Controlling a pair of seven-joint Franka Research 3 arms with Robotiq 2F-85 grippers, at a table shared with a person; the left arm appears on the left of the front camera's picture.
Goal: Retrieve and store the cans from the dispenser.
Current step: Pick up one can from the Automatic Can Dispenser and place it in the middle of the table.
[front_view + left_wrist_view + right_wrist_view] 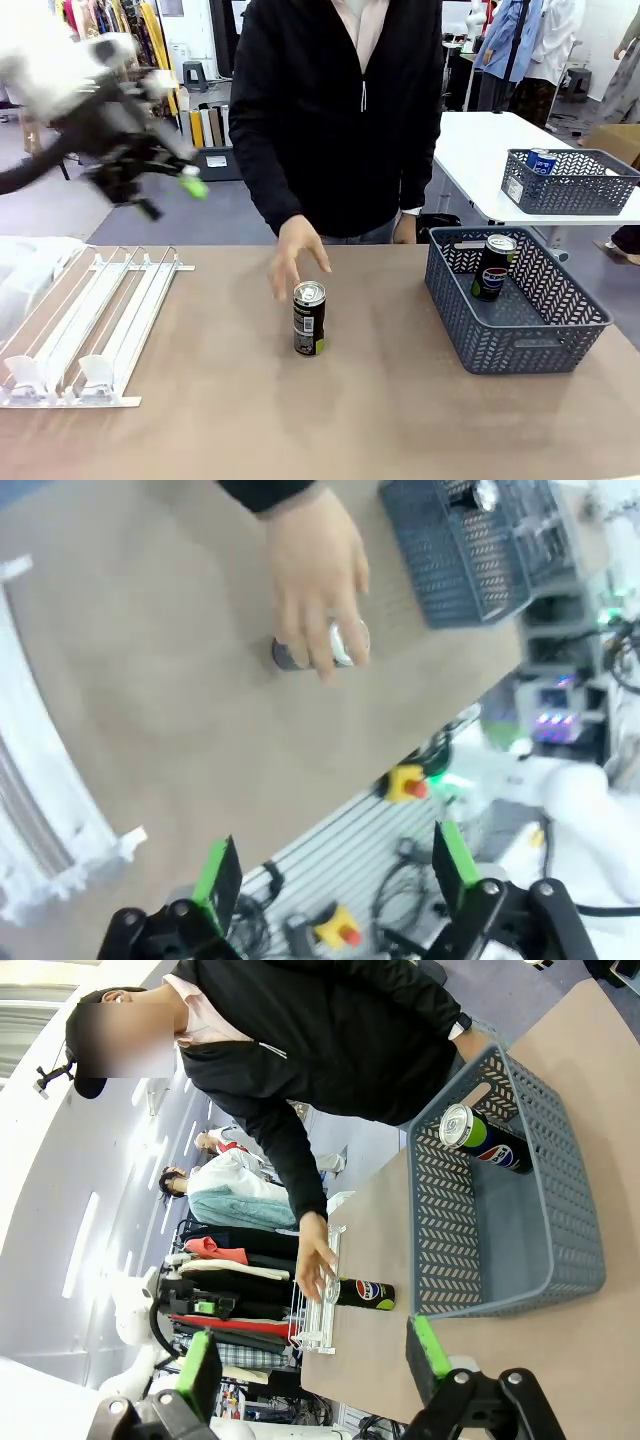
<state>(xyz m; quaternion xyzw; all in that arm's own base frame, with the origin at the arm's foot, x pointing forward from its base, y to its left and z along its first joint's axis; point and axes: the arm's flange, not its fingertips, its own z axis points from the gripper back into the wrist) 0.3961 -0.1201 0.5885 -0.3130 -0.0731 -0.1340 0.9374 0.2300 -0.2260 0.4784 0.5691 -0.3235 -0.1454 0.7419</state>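
Basket of dark grey mesh sits at the right end of the bench, and from my remote station I see one black Pepsi can leaning inside it against the far wall. A second mesh basket rests on a white table behind, with a blue can in it. Mid-bench, another black can stands upright, the person's hand just behind its silver top; I cannot tell if the fingers touch it. The white dispenser lies flat at the left end, its lanes bare, clear stoppers at the near edge. My left pincer hangs blurred above the dispenser's far end, green pads spread wide in its wrist view. My right pincer is also spread apart, looking at the basket from the side. Clothing racks fill the room behind.
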